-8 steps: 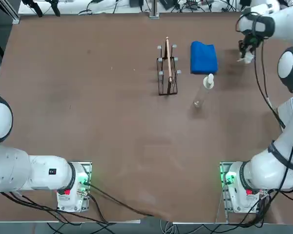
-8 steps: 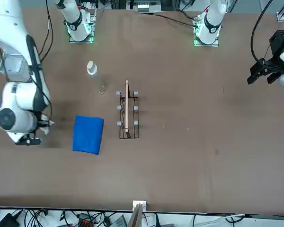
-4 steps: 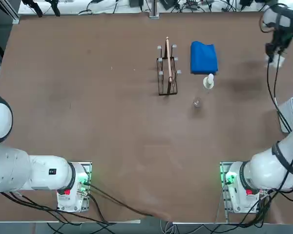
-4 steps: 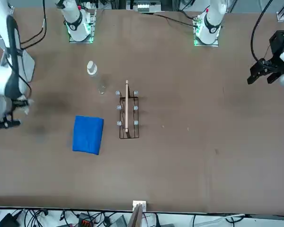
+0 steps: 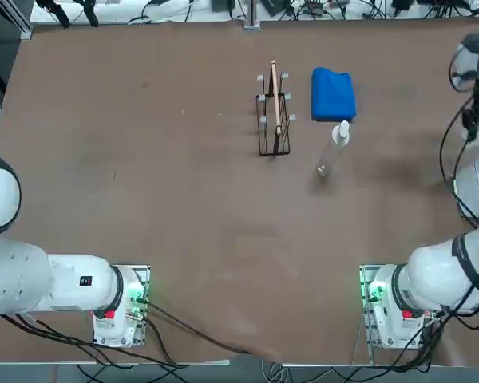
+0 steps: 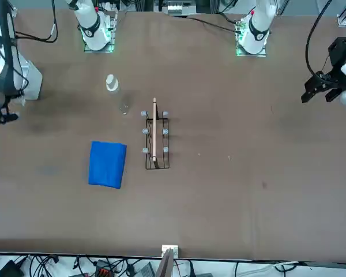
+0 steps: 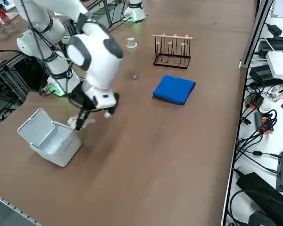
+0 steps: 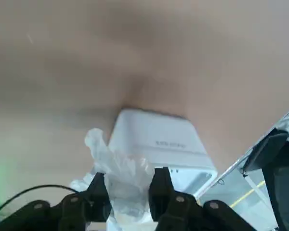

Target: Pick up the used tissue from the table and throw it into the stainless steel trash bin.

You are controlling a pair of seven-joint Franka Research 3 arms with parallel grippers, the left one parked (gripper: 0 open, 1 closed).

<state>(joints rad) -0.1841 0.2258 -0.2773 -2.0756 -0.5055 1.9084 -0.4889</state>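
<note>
While the right gripper [image 8: 127, 192] is clenching the used tissue [image 8: 121, 175], a small crumpled wad of white paper, between its two black fingers [image 8: 161, 187], the relation that matters is how that wad is lying against the stainless steel trash bin [image 7: 51, 138], a pale grey boxy container with its rectangular lid tipped open. In the right side view the gripper [image 7: 80, 117] is hanging above the tabletop with the tissue [image 7: 77, 123] dangling from it, just beside the bin's open top and not yet over it, on the side facing the middle of the table. From the wrist the bin [image 8: 159, 144] is showing directly beyond the fingertips, so I judge the release needs only a short carry farther that way before the fingers part. The wad has no clear long axis; a loose tail is sticking out past the fingers and could snag on the rim.

The table [image 5: 184, 199], a large flat matte brown top, is carrying everything else well apart from the bin: a thin black wire rack [image 5: 273, 114] with a slim wooden bar lying along its top, a folded blue cloth [image 5: 333, 94] just beside it, and a small clear bottle with a whitish cap [image 5: 334, 144] standing near the cloth. Cables and power gear are crowding a white surface along the table's right edge in the side view.
</note>
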